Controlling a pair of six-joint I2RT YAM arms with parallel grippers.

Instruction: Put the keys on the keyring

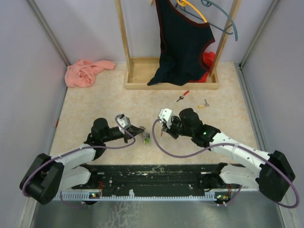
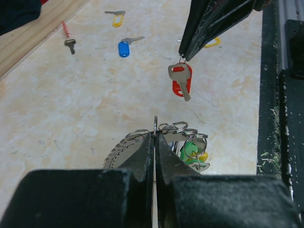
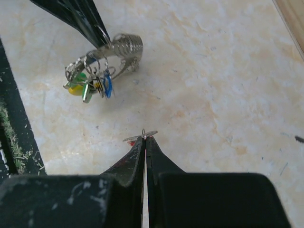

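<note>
Top external, left jaws pinching keyring [image 3: 124, 47], right jaws pinching red key [image 2: 180, 80], rack [image 1: 142, 86], cloth [image 1: 85, 71]

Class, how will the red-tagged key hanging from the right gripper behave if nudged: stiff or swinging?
The red-tagged key likely swings: it dangles from the right gripper. Probably light, being smaller than the fingers. It may twist near the keyring.

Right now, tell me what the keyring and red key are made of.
The keyring: bare metal, likely steel; silvery coiled wire with bright glints. The red key: dull silver metal blade, glossy red tag that looks plastic.
</note>
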